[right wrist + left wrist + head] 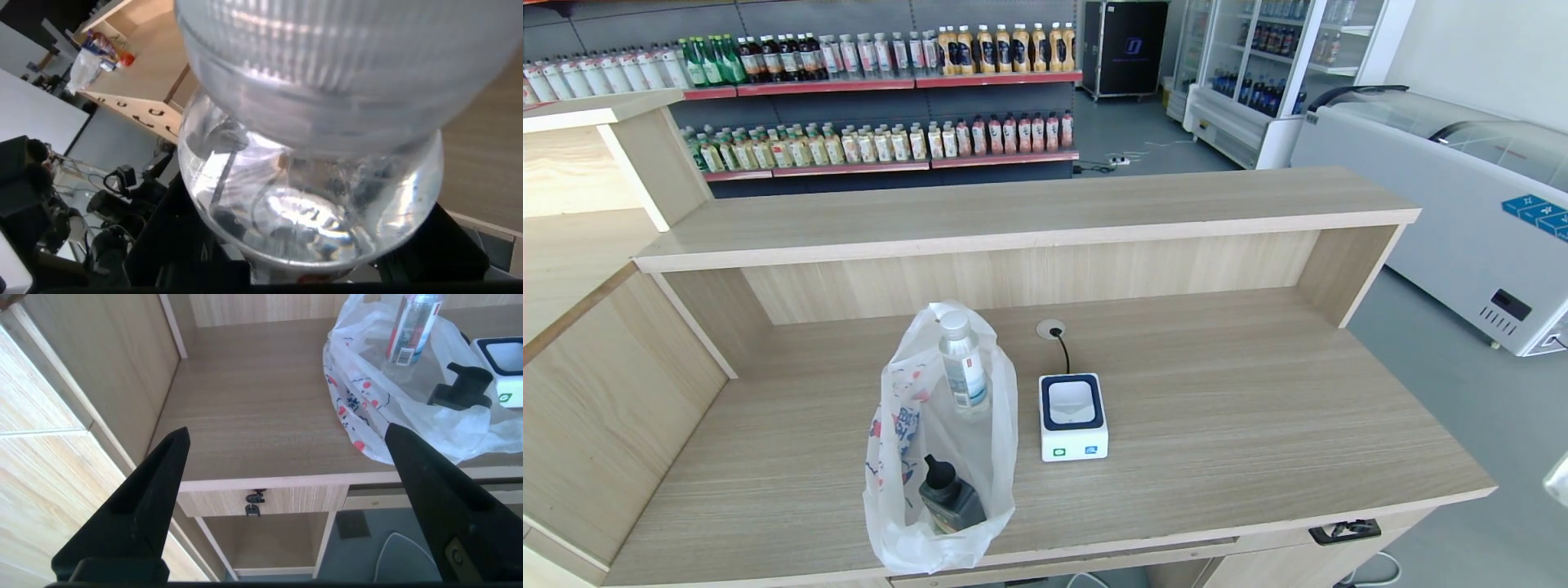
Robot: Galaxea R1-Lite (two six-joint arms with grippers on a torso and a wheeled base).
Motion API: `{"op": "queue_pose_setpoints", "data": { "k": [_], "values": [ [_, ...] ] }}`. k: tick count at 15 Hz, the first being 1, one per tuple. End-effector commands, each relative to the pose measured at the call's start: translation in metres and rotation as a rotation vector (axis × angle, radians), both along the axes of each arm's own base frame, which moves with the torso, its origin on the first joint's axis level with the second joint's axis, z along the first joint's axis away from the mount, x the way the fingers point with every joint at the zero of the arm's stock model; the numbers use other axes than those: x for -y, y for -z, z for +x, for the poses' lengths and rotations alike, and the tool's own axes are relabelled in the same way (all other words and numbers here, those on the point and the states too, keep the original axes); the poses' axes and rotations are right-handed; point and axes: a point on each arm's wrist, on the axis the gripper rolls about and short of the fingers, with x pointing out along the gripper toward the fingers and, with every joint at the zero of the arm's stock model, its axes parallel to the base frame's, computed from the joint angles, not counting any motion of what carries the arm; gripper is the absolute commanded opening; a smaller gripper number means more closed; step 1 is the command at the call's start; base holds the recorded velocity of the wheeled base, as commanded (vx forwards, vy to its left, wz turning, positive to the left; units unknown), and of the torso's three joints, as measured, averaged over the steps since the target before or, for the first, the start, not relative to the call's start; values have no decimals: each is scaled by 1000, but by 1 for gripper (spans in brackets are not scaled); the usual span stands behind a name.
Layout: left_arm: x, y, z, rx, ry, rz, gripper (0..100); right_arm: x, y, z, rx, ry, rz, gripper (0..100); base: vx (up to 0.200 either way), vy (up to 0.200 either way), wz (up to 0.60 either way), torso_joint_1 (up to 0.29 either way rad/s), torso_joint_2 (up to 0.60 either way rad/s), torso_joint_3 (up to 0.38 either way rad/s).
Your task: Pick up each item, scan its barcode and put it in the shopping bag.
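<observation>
A white plastic shopping bag (907, 482) lies open on the wooden counter (1258, 425), left of the white scanner (1073, 415). Inside the bag are a clear water bottle (964, 367) and a dark bottle with a black cap (949, 496). From the left wrist, the bag (368, 416), the clear bottle (409, 331) and the dark bottle (466, 385) show ahead. My left gripper (286, 437) is open and holds nothing, held well above the counter top, in front of the counter's left front edge. My right gripper (310, 253) is shut on a clear ribbed bottle (327, 106) with liquid in it.
A raised shelf (1029, 216) runs along the counter's back and a side wall (613, 392) closes its left. A black cable (1063, 351) leads from the scanner to a hole. A locked drawer (255, 500) sits under the left front edge. A chest freezer (1462, 204) stands to the right.
</observation>
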Motion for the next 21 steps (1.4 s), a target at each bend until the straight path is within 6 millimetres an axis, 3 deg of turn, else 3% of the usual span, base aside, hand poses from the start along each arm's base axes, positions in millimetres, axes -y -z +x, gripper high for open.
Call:
{"op": "queue_pose_setpoints", "data": {
  "k": [1,7,10,13,16,21],
  "values": [
    [0,0,0,0,-1,-1,100,-1,0,1,-1,1,-3,0,0,0,0,0,0,0],
    [0,0,0,0,-1,-1,100,-5,8,8,-11,39,-50,0,0,0,0,0,0,0],
    [0,0,0,0,-1,1,100,-9,48,64,13,398,-364,0,0,0,0,0,0,0],
    [0,0,0,0,-1,-1,100,13,111,138,59,662,-579,0,0,0,0,0,0,0],
    [0,0,0,0,-1,-1,100,19,153,164,144,718,-755,0,0,0,0,0,0,0],
    [0,0,0,0,-1,-1,100,13,164,200,303,754,-849,0,0,0,120,0,0,1]
  ]
}}
